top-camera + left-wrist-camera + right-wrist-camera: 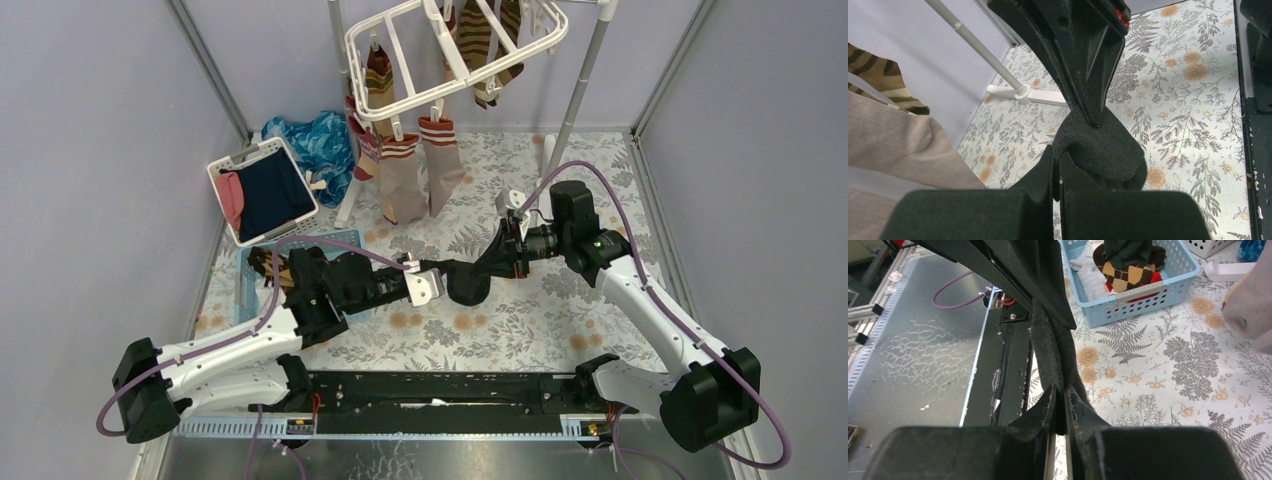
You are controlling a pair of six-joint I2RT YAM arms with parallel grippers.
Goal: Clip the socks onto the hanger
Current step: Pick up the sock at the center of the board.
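Top view: black sock (466, 284) is strung btwn both grippers at ctr of the table (560, 312).

- left gripper (443, 283) comes in from 9 o'clk. Jaws are pressed together on the sock's 9 o'clk end. Left wrist cam shows the knit wad bunched right at its tips.
- right gripper (497, 262) comes in from 3 o'clk. Jaws are nearly together, clamped on the sock's 3 o'clk end. Right wrist cam shows a thin band of black fabric squeezed btwn its fingers (1048, 407), running up to the other gripper.
- The two sets of tips sit v. close, w/ the sock the only thing btwn them.

hanger (455, 45) is at 12 o'clk on its pole stand.
- Two tan socks (402, 185) w/ red/white cuffs are clipped on the near edge, hanging down.
- striped sock (487, 45) is clipped further back.

blue basket (246, 285) is at 9 o'clk, partly behind the left arm, w/ an argyle sock (1128, 274) inside. white basket (244, 153) is at 10 o'clk w/ navy + pink garments in it. blue plastic bag lies just beside it at 11 o'clk.
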